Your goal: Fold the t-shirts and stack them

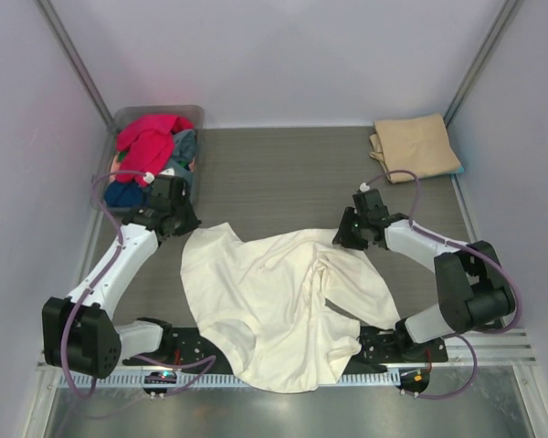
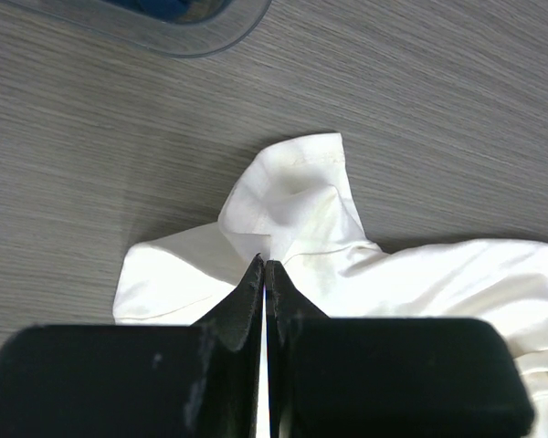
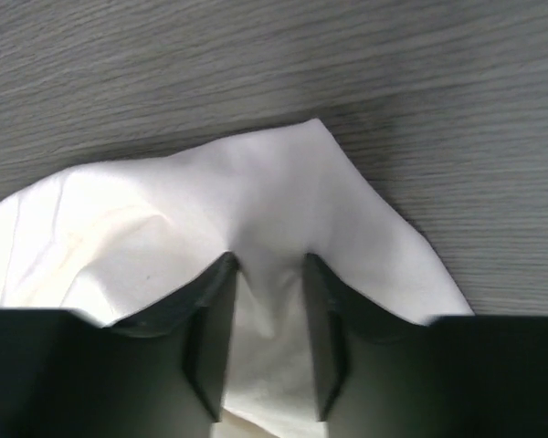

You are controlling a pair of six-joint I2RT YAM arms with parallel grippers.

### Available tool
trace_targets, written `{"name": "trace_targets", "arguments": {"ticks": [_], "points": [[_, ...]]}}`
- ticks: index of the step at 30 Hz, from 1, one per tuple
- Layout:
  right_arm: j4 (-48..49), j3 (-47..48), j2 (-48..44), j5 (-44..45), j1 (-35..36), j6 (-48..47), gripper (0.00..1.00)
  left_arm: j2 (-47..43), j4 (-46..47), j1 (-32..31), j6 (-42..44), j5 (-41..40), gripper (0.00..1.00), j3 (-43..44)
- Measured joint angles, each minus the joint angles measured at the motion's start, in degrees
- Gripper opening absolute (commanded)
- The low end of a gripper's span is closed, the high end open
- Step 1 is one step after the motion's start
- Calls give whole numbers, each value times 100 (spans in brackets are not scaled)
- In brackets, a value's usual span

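A large cream-white t-shirt lies crumpled across the near middle of the table, and its near hem hangs over the front edge. My left gripper is at its far left corner, shut on a pinch of the cloth, with the jaws closed tight. My right gripper is at the far right corner. Its jaws stand apart with a fold of the cream shirt lying between them. A folded tan-beige t-shirt lies at the back right. A red t-shirt and a blue-grey one are in the tub.
A grey translucent plastic tub stands at the back left, just beyond my left gripper; its rim also shows in the left wrist view. White walls close in the left, right and back. A metal rail runs along the front edge.
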Motion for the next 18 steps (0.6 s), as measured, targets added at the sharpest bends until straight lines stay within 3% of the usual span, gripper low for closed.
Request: {"name": "trace_targets", "arguments": {"ticks": [5, 10, 13, 18], "points": [[181, -90, 177, -127, 0, -50, 1, 201, 0, 2, -2, 11, 1, 35], [0, 529, 682, -240, -175, -142, 1, 942, -136, 13, 7, 258, 0, 883], [-538, 1720, 1097, -295, -481, -289, 1, 1768, -350, 22, 72, 588, 0, 2297], [-1300, 4868, 1445, -291, -922, -704, 1, 3314, -1119, 22, 308, 949, 0, 5936]]}}
